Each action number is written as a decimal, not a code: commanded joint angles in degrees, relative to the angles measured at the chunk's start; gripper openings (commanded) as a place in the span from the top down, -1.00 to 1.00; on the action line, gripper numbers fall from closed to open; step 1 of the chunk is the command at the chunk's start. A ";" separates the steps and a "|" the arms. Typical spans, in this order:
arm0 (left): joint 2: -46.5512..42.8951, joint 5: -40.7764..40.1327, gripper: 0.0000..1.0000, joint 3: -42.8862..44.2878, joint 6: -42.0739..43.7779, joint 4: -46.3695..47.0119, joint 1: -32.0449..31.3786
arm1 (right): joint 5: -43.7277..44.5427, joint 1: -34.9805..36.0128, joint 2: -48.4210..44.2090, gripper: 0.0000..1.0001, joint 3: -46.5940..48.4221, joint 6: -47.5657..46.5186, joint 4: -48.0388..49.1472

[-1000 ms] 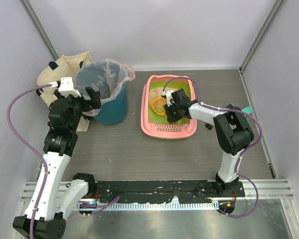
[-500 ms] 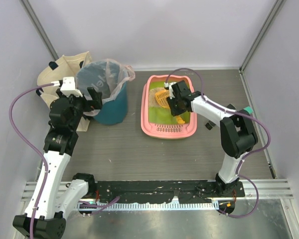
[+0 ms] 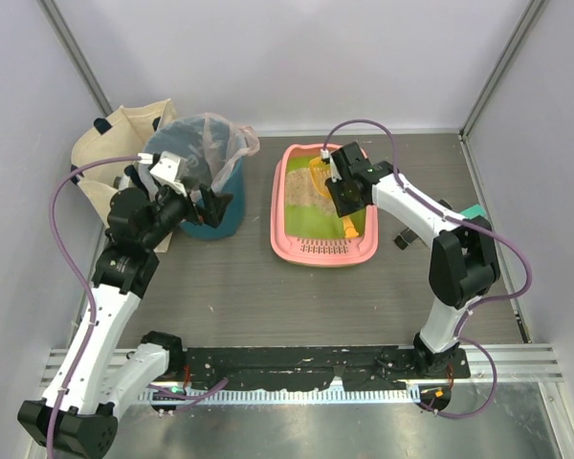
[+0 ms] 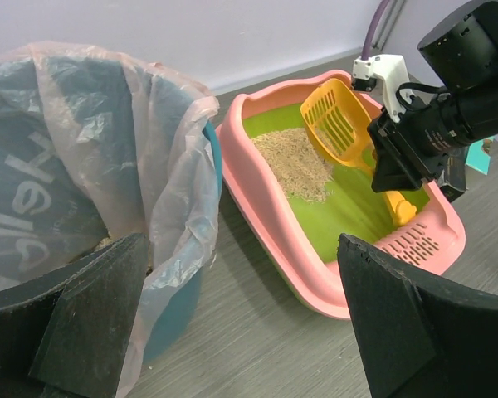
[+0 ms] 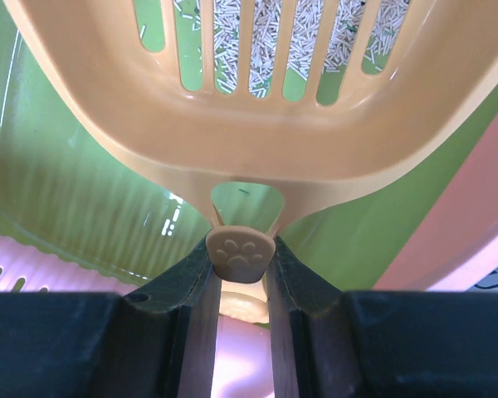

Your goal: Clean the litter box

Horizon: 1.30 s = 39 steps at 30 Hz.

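The pink litter box with a lime-green floor lies at the table's middle right, slotted ledge toward the arms. Beige litter is heaped in its far left part. My right gripper hovers over the box, shut on the handle of the orange slotted scoop. In the right wrist view the fingers clamp the paw-print handle, and the scoop head hangs above the green floor. My left gripper is open and holds nothing, in front of the bin; its jaws stand wide.
A teal round bin lined with a clear bag stands left of the box; the bag's plastic drapes over its rim. A beige tote bag sits left of it. A small green item lies at the right edge.
My right gripper has carried the scoop from the box's middle toward its far end. My left gripper has swung rightward, in front of the bin.
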 commanded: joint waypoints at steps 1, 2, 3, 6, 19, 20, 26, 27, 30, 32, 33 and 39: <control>-0.09 1.96 -0.99 -0.21 1.47 3.96 -0.74 | -0.14 0.16 -4.70 0.98 -1.89 1.16 1.58; -0.09 1.78 -0.99 -0.30 1.38 4.05 -1.00 | -0.23 0.24 -4.79 0.98 -2.59 1.24 2.81; -0.09 1.52 -0.99 -0.39 1.38 4.05 -1.00 | -0.23 0.24 -4.96 0.98 -3.30 1.42 5.87; -0.09 0.55 -0.99 -0.56 1.29 4.22 -1.18 | 0.04 0.24 -4.70 0.98 -4.53 1.77 10.02; 0.00 -0.51 -0.99 -0.56 2.35 3.34 -2.58 | 3.29 0.24 -3.82 0.97 1.00 2.04 11.62; 0.00 -0.59 -0.99 -0.56 2.35 3.26 -2.76 | 3.29 0.24 -3.65 0.98 1.53 1.69 11.27; 0.09 -0.95 -0.99 -0.65 2.52 3.17 -3.46 | 2.50 0.24 -3.73 0.98 4.95 1.24 9.33; 0.09 -0.95 -0.99 -0.65 2.61 3.17 -3.46 | 2.24 0.33 -3.91 0.98 5.57 1.51 8.63; 0.27 -1.21 -0.99 -0.65 2.61 3.17 -3.99 | 0.74 0.68 -4.35 0.97 7.06 2.38 5.66; 0.44 -1.65 -0.99 -0.74 2.70 3.26 -4.78 | 0.04 1.47 -4.79 0.97 7.42 2.74 3.19; 0.53 -2.09 -0.99 -0.74 2.79 3.17 -5.13 | -0.05 1.82 -4.96 0.97 7.77 3.00 0.31; 1.32 -5.78 -0.99 -1.44 5.94 3.26 -11.01 | -3.37 2.53 -8.73 0.97 5.93 7.30 -9.82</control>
